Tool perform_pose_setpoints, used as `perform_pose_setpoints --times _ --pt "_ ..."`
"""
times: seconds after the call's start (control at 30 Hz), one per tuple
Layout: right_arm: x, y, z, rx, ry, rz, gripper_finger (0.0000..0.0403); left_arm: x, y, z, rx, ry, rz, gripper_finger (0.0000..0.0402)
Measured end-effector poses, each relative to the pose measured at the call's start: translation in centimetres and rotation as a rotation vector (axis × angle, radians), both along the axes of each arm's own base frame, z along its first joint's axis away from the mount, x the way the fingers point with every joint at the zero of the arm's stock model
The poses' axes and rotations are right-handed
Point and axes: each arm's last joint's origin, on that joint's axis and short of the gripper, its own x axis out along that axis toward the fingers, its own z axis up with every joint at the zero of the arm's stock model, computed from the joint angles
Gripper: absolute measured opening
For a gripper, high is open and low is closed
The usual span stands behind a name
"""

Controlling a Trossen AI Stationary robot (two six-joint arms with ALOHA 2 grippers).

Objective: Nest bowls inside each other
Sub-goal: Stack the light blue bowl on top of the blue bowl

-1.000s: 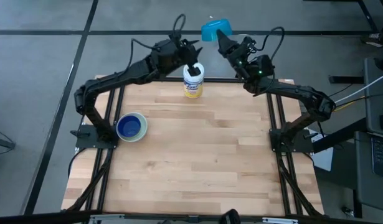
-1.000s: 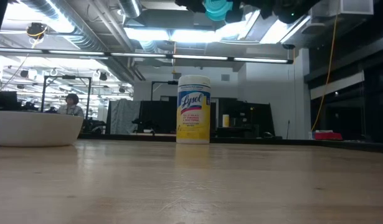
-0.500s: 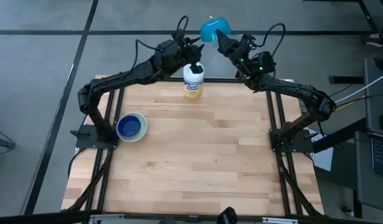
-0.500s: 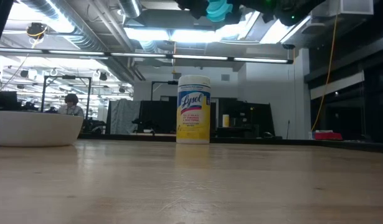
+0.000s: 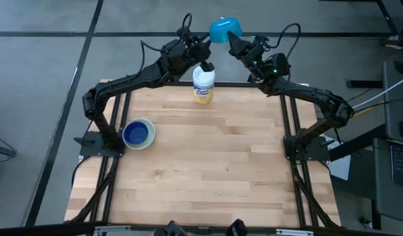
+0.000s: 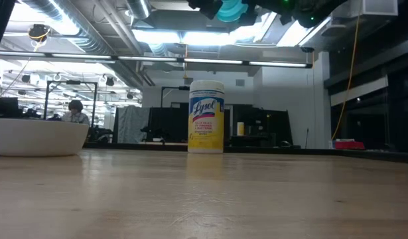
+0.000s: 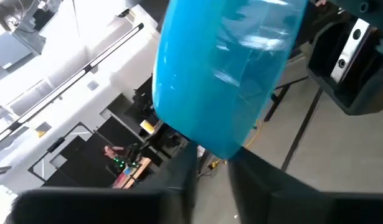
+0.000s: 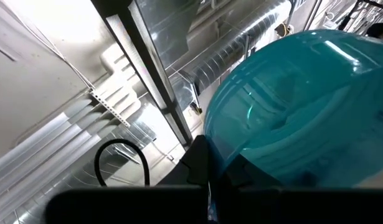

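Note:
A teal bowl hangs high over the table's far edge, above a white-lidded canister, and shows at the top of the low view. My right gripper is shut on it from the right. My left gripper has come up to it from the left, its fingers on either side of the rim. Near the table's left edge a white bowl rests on its base, with a dark blue bowl nested inside. My left gripper has the teal bowl's rim between its two fingers, coming about level from the table's left. The bowl fills the view ahead, lifted clear of the table. My right gripper pinches the opposite rim between its shut fingers, slanting upward from the table's right. The bowl is held tipped and clear.
The canister with the yellow label stands upright at the middle of the far edge, just below both grippers. The wide wooden tabletop lies between it and the near edge. A person sits far off in the room.
My left gripper has moved toward the far edge and up to the teal bowl, tipping upward as it went, and now has the rim between its fingers. My right gripper has kept the bowl in about the same place.

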Motion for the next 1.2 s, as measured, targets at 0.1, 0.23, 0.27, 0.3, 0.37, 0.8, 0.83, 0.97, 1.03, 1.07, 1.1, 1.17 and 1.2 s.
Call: perform_pose_setpoints --times 0.1,0.23,0.27,0.3,0.37,0.8,0.83,0.97,1.03,1.07,1.1,1.17,1.2 --pt "0.0 0.0 0.0 0.002 0.008 -0.001 0.0 0.0 0.0 0.0 0.004 0.0 0.016 0.0021" --pt "0.1 0.0 -0.1 -0.006 0.016 0.008 0.0007 -0.1 0.1 -0.1 -0.014 -0.009 0.027 0.0007" --pt "0.1 0.1 -0.1 -0.015 0.02 0.021 0.0017 -0.1 0.1 0.0 -0.016 -0.017 0.03 0.0006" --pt "0.2 0.1 -0.2 -0.024 0.031 0.046 0.003 -0.1 0.1 0.1 -0.014 -0.026 0.034 0.0005" --pt "0.5 0.3 -0.5 -0.026 0.069 0.118 0.0067 -0.4 0.2 0.5 -0.009 -0.049 0.04 0.0003" --pt "2.0 1.3 -2.8 0.052 0.365 0.493 0.027 -1.1 1.3 0.7 -0.008 -0.028 0.052 0.0002" --pt "2.2 1.5 -3.1 0.064 0.39 0.521 0.0272 -1.1 1.4 0.7 -0.01 -0.03 0.054 0.0002" --pt "2.7 2.6 -3.9 0.074 0.477 0.665 0.0265 -1.2 1.6 0.6 -0.016 -0.031 0.054 0.0002" --pt "3.1 3.6 -4.5 0.09 0.546 0.772 0.0255 -1.5 1.7 0.5 -0.029 0.001 0.034 0.0002" --pt "3.3 4.1 -4.9 0.1 0.581 0.819 0.025 -1.9 1.8 0.4 -0.049 0.038 0.012 0.0002" --pt "3.5 4.7 -5.1 0.101 0.611 0.858 0.0246 -2.3 1.8 0.2 -0.074 0.079 -0.007 0.0002" --pt "3.7 5.8 -5.4 0.089 0.649 0.918 0.0236 -3.2 2.2 -0.3 -0.136 0.154 -0.009 0.0002" --pt "3.7 6.3 -5.3 0.08 0.655 0.939 0.0233 -3.7 2.6 -0.7 -0.169 0.192 -0.003 0.0002"
